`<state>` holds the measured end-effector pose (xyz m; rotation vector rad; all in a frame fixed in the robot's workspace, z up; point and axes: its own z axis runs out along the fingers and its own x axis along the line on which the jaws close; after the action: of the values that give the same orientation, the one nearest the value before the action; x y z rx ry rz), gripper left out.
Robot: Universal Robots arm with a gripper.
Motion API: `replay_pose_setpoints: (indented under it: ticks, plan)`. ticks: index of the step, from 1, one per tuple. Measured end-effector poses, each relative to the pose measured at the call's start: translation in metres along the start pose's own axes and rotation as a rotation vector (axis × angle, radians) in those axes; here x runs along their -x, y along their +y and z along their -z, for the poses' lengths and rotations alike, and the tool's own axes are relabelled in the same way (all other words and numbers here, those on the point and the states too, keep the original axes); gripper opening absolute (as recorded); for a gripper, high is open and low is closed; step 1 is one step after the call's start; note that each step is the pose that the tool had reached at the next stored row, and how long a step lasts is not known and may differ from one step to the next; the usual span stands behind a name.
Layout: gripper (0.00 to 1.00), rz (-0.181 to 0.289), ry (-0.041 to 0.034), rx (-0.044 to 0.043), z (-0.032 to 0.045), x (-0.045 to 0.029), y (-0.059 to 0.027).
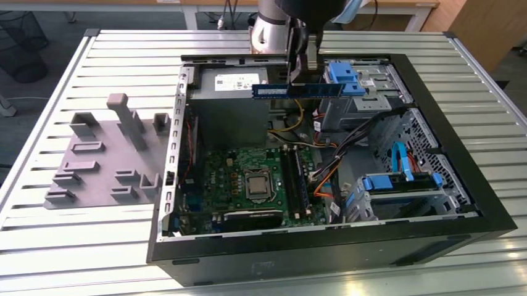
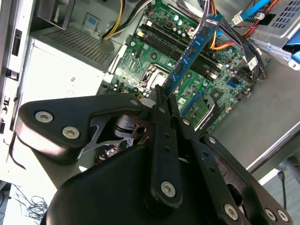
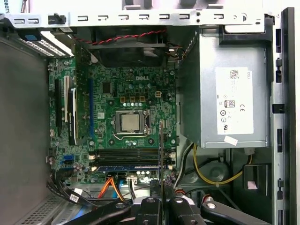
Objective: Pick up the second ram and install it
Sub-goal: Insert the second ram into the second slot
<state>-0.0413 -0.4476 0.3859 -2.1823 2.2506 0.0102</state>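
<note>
The gripper hangs over the open computer case, fingers clamped on the second ram. The stick sits level, well above the motherboard.

Bright, even overhead indoor light, soft shadows.
Glare streaks on the slatted desk in the exterior view; computer case interior darker; power supply label washes out white; end effector looms black, underexposed.
</note>
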Motion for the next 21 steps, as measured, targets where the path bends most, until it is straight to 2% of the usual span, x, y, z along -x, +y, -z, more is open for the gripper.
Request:
replay_pose_setpoints:
  ticks: [21]
  plan:
    - [0.14,-0.215,0.0021,-0.0021,-0.0017,0.0000,-0.0002]
